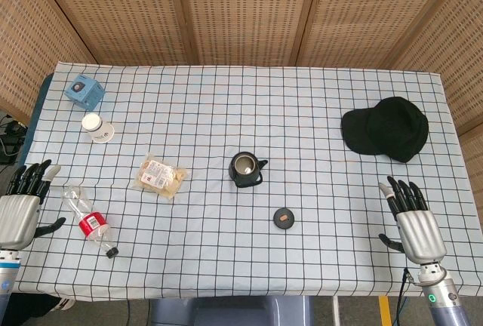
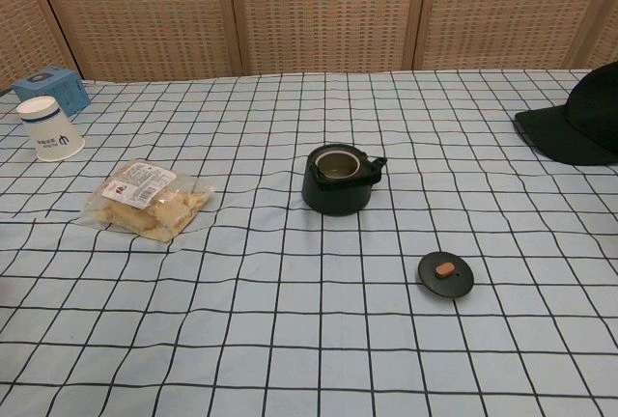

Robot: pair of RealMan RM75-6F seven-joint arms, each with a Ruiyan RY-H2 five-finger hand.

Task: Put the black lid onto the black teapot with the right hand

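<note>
- Black round lid with a small brown knob [image 1: 284, 218]: flat on the checked tablecloth [image 1: 226, 266], knob up, just right of and nearer than the open black teapot [image 1: 246, 170].
- Left hand [image 1: 21, 209]: far left, fingers apart, holding nothing.
- Right hand [image 1: 412, 222]: right edge, fingers spread, empty; lid well to its left, far closer than to the left hand.

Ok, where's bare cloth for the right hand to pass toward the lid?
Bare cloth runs from the right hand to the black lid, below the black cap. More lies between lid and teapot. The left side is crowded: snack bag, bottle.
</note>
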